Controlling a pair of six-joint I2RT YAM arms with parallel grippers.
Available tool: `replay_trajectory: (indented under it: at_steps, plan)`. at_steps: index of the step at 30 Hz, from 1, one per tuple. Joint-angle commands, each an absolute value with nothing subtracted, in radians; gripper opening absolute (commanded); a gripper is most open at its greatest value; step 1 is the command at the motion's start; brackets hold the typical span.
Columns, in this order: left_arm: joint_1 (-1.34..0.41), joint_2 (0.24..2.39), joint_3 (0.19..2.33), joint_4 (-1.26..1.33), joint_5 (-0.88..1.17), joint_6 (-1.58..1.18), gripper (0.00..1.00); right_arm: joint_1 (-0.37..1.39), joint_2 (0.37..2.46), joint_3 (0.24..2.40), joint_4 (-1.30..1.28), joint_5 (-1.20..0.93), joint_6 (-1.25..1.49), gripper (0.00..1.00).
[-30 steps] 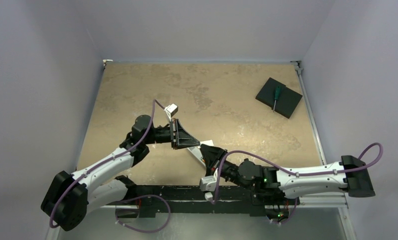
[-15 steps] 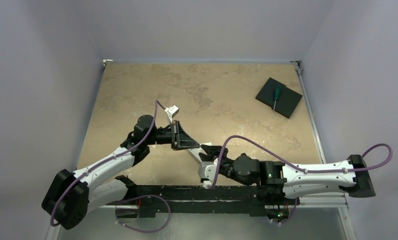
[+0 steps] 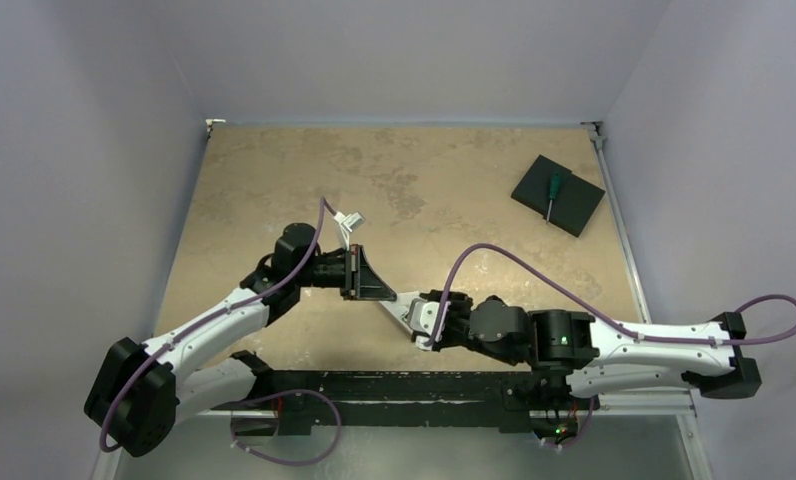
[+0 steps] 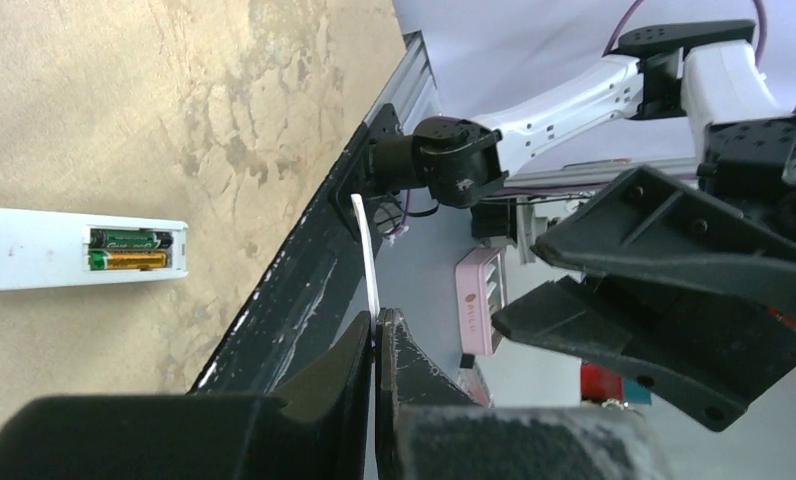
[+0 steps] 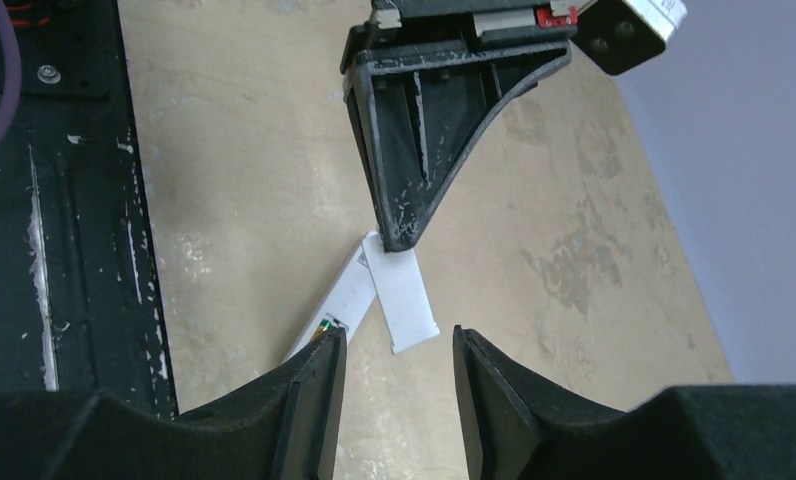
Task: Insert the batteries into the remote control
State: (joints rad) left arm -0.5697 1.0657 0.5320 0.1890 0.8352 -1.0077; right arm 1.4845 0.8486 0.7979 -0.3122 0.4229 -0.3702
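Note:
The white remote control [image 4: 34,248] lies back-up on the tan table, its recess open. Both batteries [image 4: 127,250] sit side by side inside it, a dark one above a gold-orange one. My left gripper [image 4: 376,325] is shut on a thin white battery cover [image 4: 367,262], seen edge-on here. In the right wrist view the cover [image 5: 402,298] hangs flat from the left gripper [image 5: 399,238], well above the remote control [image 5: 342,292]. My right gripper [image 5: 399,342] is open, with the cover's free end still beyond its fingertips [image 5: 326,352] and touching neither.
A green-handled screwdriver [image 3: 552,189] rests on a black square pad [image 3: 566,205] at the far right of the table. The black base rail [image 3: 374,385] runs along the near edge, close to the remote. Grey walls enclose the table on three sides.
My right gripper has opened, and its wrist has turned and drawn back towards the right. The left gripper, still shut on the cover, shifted slightly.

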Motion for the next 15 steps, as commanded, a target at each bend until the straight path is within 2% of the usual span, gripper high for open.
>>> replay_trajectory:
  at_steps: [1, 15]
  plan:
    - [-0.568, 1.052, 0.586, 0.127, 0.875, -0.886, 0.00, 1.458, 0.830, 0.848, -0.443, 0.373, -0.297, 0.51]
    - [-0.568, 1.045, 0.631, 0.040, 0.992, -0.778, 0.00, 1.355, 0.845, 0.816, -0.383, 0.166, -0.356, 0.51]
